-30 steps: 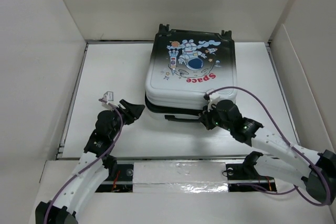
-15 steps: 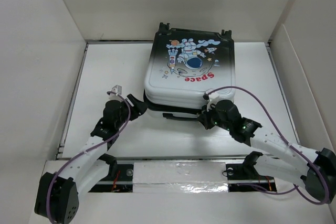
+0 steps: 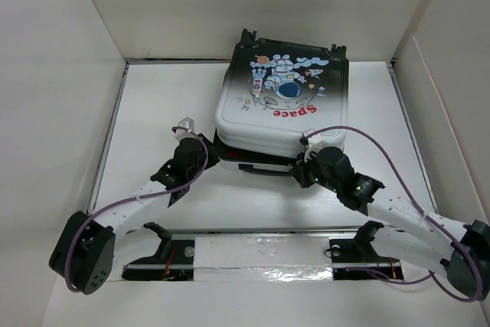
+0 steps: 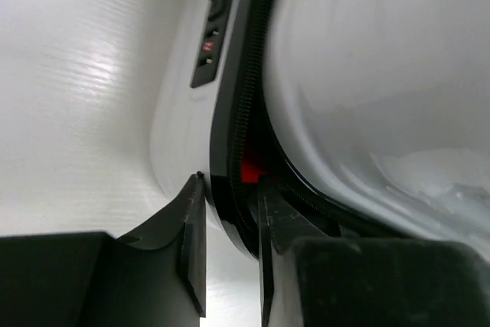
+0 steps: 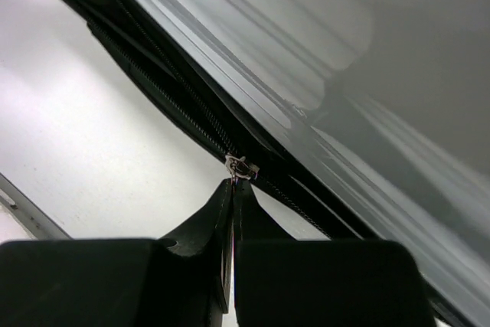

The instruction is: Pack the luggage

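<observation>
Since a second ago the left arm has reached in to the near-left corner of the luggage (image 3: 279,105), which has turned slightly and lies flat at the middle of the surface's (image 3: 153,112) far edge. The left tool (image 4: 228,189) has narrowed around the black toothed zip band (image 4: 239,112) there, beside a small red piece (image 4: 253,170); whether it pinches the band I cannot tell. The right tool (image 5: 233,185) stays pinched shut on the silver zipper pull (image 5: 241,166) at the near edge. The shell is glossy, hard and round-cornered, black fading to white.
</observation>
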You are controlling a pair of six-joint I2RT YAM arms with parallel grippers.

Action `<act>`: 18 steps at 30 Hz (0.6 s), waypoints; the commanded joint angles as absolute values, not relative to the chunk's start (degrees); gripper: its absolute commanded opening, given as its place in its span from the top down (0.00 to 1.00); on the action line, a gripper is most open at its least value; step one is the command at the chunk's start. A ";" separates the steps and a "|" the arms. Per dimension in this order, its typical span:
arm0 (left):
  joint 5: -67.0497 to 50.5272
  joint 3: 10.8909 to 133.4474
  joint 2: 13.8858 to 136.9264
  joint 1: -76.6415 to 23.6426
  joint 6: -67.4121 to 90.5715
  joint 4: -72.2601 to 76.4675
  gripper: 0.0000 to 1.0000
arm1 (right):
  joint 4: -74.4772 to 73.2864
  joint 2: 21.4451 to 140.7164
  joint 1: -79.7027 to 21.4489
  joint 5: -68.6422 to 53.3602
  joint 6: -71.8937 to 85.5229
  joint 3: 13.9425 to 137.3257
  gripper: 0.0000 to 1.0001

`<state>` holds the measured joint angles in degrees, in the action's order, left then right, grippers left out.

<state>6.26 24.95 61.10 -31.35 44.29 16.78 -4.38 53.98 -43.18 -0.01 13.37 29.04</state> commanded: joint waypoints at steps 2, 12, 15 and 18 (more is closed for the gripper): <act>10.71 26.89 61.35 -33.49 42.98 18.47 1.00 | -4.48 50.81 -42.55 -0.27 14.50 28.04 1.00; 9.32 20.83 50.28 -23.82 41.13 15.91 1.00 | -10.98 37.72 -30.94 1.58 16.61 25.05 1.00; 10.63 21.62 50.62 -23.21 41.05 14.77 1.00 | -15.54 34.72 -30.94 0.53 16.79 26.89 1.00; 7.39 21.27 51.15 -23.99 41.22 17.04 1.00 | -15.21 34.62 -32.42 -1.56 16.61 27.24 1.00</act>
<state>7.88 21.61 50.94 -23.53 43.03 15.40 -16.36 35.59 -32.27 -1.96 16.10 24.49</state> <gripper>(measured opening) 0.006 0.026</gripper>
